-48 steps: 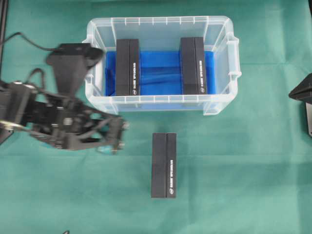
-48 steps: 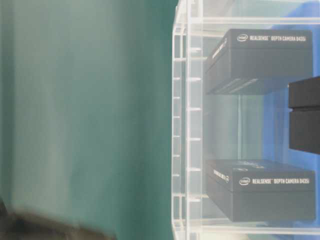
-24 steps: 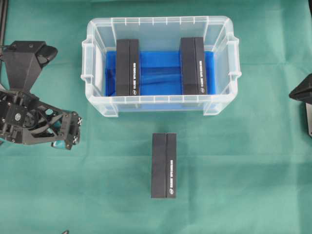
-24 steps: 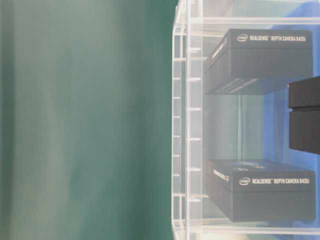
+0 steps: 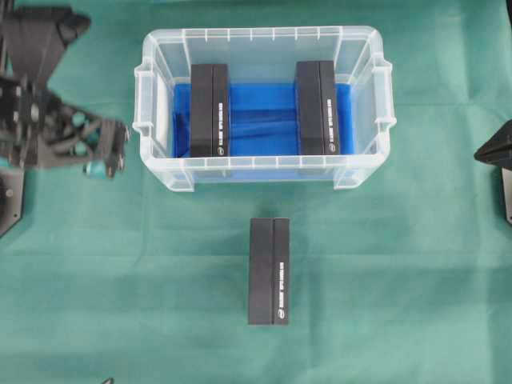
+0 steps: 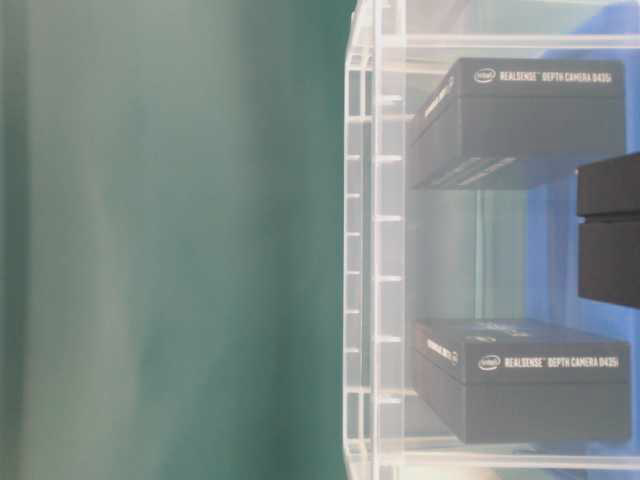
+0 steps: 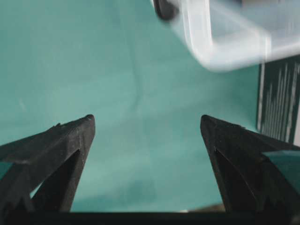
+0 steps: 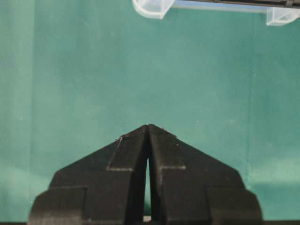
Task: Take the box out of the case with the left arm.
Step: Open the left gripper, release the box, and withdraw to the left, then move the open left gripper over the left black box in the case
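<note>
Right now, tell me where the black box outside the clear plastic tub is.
In the overhead view, the black rectangular box lies flat on the green cloth, centre-bottom, just in front of the clear plastic tub, apart from it.

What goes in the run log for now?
left end effector: open, empty | right end effector: shut | case: two boxes inside | third box: on cloth

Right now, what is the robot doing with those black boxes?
Nothing is being held. The left gripper is open, beside the clear case. Two black boxes sit inside the case, and a third box lies on the green cloth in front. The right gripper is shut, off to the side.
</note>
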